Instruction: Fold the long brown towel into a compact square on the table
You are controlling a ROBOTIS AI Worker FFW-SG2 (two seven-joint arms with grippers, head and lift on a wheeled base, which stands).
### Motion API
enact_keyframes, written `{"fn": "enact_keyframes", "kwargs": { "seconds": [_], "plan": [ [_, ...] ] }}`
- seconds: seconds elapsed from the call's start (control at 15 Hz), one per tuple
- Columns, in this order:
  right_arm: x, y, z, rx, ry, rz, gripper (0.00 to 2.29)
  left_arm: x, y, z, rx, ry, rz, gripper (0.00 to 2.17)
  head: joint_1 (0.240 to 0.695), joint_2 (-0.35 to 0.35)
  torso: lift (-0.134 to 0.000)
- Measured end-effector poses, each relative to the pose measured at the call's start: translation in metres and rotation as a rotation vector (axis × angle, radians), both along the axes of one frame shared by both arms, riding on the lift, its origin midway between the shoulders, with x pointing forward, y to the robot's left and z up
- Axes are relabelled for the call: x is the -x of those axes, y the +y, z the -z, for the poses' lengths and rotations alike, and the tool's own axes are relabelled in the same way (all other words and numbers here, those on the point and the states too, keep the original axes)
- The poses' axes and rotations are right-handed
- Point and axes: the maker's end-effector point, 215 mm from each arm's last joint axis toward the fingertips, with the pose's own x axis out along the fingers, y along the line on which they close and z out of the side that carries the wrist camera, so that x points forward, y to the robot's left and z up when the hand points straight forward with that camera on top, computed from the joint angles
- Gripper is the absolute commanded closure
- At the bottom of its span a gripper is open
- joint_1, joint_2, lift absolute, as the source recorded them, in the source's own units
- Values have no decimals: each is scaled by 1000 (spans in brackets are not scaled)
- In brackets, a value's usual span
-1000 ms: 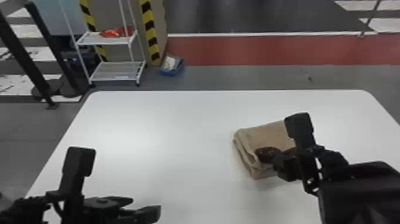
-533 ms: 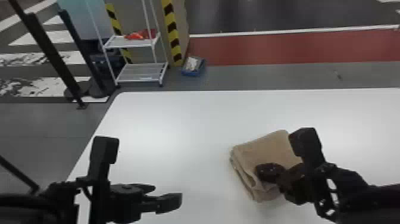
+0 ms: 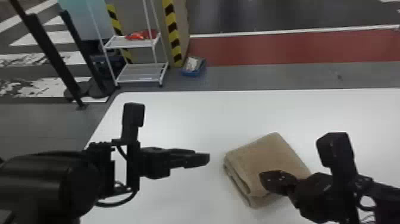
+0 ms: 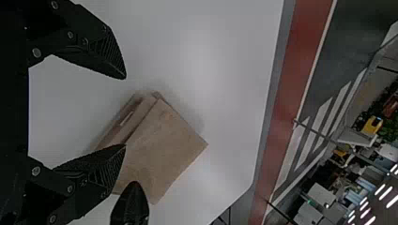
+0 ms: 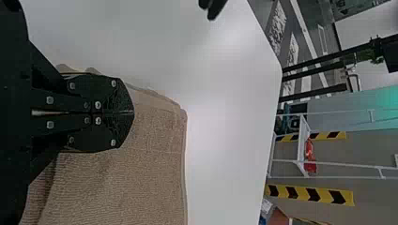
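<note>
The brown towel (image 3: 268,158) lies on the white table as a thick folded square, turned at an angle, its layered edges facing left. Over its near right part is my right gripper (image 3: 263,178); in the right wrist view the right gripper (image 5: 132,112) is shut, fingers together against the towel (image 5: 145,183), with no cloth visibly pinched. To the left of the towel, above the table, my left gripper (image 3: 207,159) stands apart from it. In the left wrist view the left gripper (image 4: 125,111) is open, with the towel (image 4: 164,147) farther off beyond its fingers.
The white table (image 3: 178,119) extends around the towel, its far left corner near the left arm. Behind it stand a white shelf rack (image 3: 140,73), a blue box (image 3: 193,67) on the floor and black posts (image 3: 49,56).
The head view has turned toward the left. My left gripper has moved forward and closer to the towel. The right gripper stays over the towel, which looks the same in its folds.
</note>
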Motion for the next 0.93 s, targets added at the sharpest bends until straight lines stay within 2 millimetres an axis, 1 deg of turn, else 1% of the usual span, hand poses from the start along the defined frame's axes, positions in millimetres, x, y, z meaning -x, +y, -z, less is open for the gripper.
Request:
{"fn": "enact_keyframes", "kwargs": {
  "seconds": [0.07, 0.13, 0.2, 0.27, 0.4, 0.47, 0.53, 0.6, 0.73, 0.8, 0.93],
  "plan": [
    [8, -7, -4, -12, 9, -5, 2105, -21, -12, -5, 29, -45, 22, 2145, 695, 77, -124],
    [15, -18, -6, -18, 19, -1, 2105, -43, -29, -11, 72, -105, 60, 2145, 695, 45, -124],
    [18, -32, -3, -11, 27, 21, 2105, -61, -46, -17, 108, -167, 104, 2145, 695, 17, -124],
    [19, -45, 0, 0, 33, 46, 2105, -69, -61, -19, 134, -208, 146, 2145, 695, -19, -124],
    [16, -76, 6, 23, 42, 107, 2105, -71, -88, -18, 173, -243, 234, 2145, 695, -85, -124],
    [14, -89, 9, 32, 51, 133, 2105, -72, -96, -13, 162, -250, 256, 2145, 695, -141, -124],
    [12, -102, 13, 37, 62, 159, 2105, -75, -102, -5, 126, -264, 273, 2145, 695, -160, -124],
    [11, -109, 16, 34, 76, 171, 2105, -83, -105, 4, 77, -284, 281, 2145, 695, -171, -124],
    [9, -118, 19, 39, 91, 189, 2105, -104, -103, 23, -27, -331, 268, 2145, 695, -177, -124],
    [7, -120, 21, 39, 101, 193, 2105, -115, -100, 32, -85, -367, 259, 2145, 695, -176, -124],
    [7, -117, 24, 33, 127, 188, 2105, -125, -99, 45, -167, -413, 279, 2145, 695, -168, -124]
  ]
}}
